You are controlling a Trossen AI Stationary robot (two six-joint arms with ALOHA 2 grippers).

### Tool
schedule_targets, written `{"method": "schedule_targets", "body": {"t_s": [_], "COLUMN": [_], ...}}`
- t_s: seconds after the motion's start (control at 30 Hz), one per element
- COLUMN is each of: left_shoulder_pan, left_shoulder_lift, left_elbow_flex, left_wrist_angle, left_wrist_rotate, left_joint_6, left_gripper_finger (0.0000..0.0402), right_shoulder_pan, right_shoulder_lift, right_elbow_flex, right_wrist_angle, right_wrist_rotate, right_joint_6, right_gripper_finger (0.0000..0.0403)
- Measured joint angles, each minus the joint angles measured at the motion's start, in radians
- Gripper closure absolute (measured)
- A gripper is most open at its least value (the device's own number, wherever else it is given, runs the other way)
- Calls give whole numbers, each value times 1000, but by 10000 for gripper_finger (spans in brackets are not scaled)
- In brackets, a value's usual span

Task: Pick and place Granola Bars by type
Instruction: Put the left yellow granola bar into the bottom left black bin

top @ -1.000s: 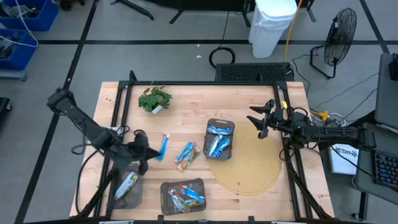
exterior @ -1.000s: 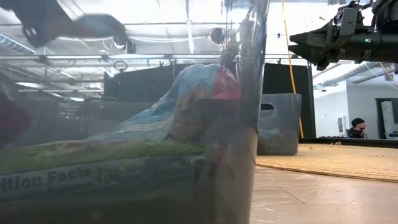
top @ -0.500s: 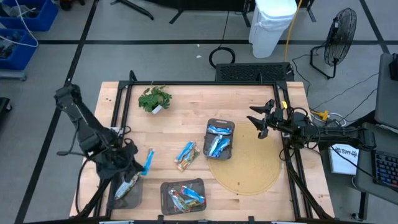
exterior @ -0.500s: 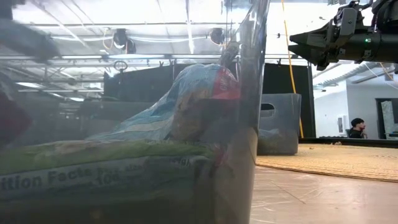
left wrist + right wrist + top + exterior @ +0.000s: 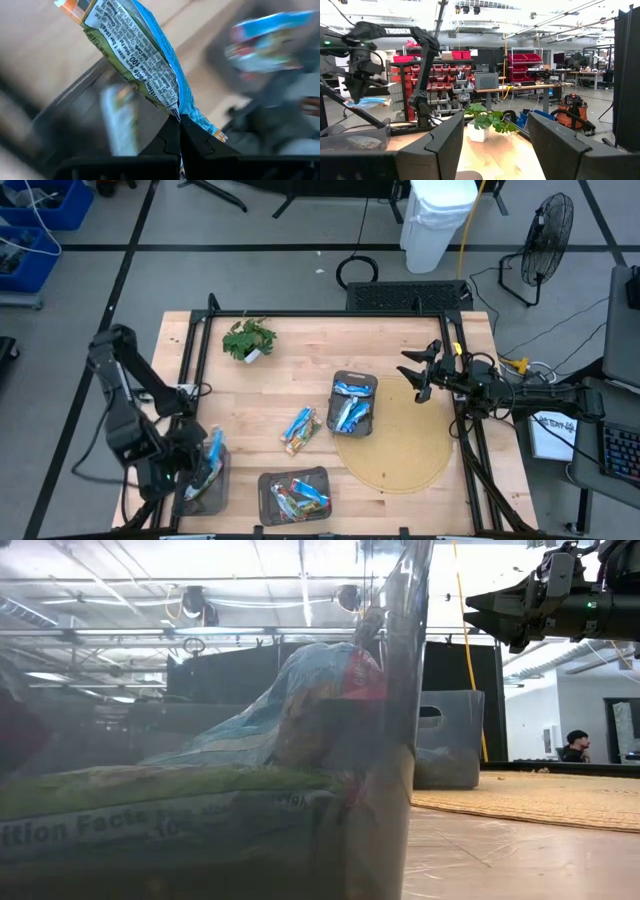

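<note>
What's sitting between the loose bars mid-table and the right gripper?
High view: the tray of blue bars lies between the loose bars and the open right gripper.

low view: near tray (image 5: pixel 400 740) blocks table | left wrist: tray (image 5: pixel 90 100) blurred

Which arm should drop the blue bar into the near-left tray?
Left. Its claw is shut on the blue bar right above that tray. The right claw hangs open over the right part of the table.
</note>
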Motion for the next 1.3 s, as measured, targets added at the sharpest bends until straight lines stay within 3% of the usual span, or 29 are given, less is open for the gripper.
{"method": "schedule_targets", "body": {"t_s": [0.13,0.43,0.67,0.93,1.3], "left_shoulder_pan": [-19,-37,-30,7,8], "left_shoulder_lift": [104,245,311,379,387], "left_elbow_flex": [102,141,140,139,139], "left_wrist_angle": [-131,-123,-30,10,12], "left_wrist_rotate": [168,369,304,375,336], "left_joint_6": [-164,-393,-391,-383,-365], "left_gripper_finger": [401,401,401,400,387], "right_shoulder_pan": [0,0,0,0,0], "right_shoulder_lift": [0,0,0,0,0], "right_elbow_flex": [0,0,0,0,0], "right_wrist_angle": [0,0,0,0,0], "right_wrist_rotate": [0,0,0,0,0], "right_joint_6": [0,0,0,0,0], "right_gripper_finger": [193,193,193,193,193]}}
